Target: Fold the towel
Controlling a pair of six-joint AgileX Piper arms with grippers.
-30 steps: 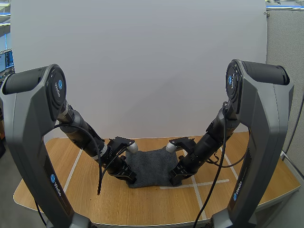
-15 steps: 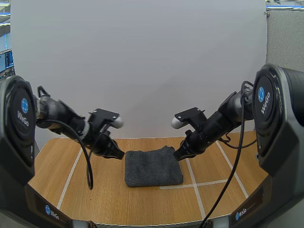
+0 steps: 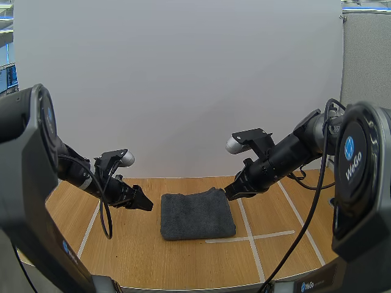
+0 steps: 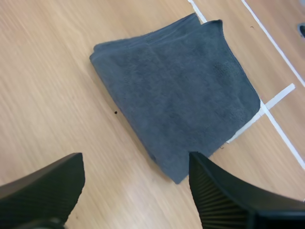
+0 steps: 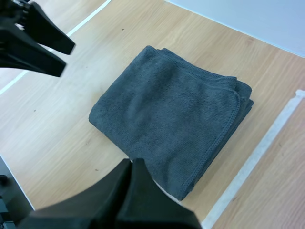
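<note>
In the high view the grey towel (image 3: 197, 215) lies flat on the wooden table (image 3: 153, 256) as a compact folded rectangle, directly between the two arms. It sits to the right of the left gripper (image 3: 144, 205) and to the left of the right gripper (image 3: 229, 194). The right one is nearer, its tip close by the towel's far right corner, while the left one stands a little apart from the left edge. White tape lines (image 3: 253, 237) run under and beside the cloth, and nothing stands between either gripper and the towel. In the left wrist view the left gripper's fingers are spread wide, with nothing between them, and the towel lies ahead of them, its near corner pointing back toward the gap. In the right wrist view the right gripper's fingers are pressed together into one dark wedge that holds nothing. The towel is just ahead of the tip, its layered hem on the tape side and the left gripper beyond its far corner. The fold looks complete or nearly so.
</note>
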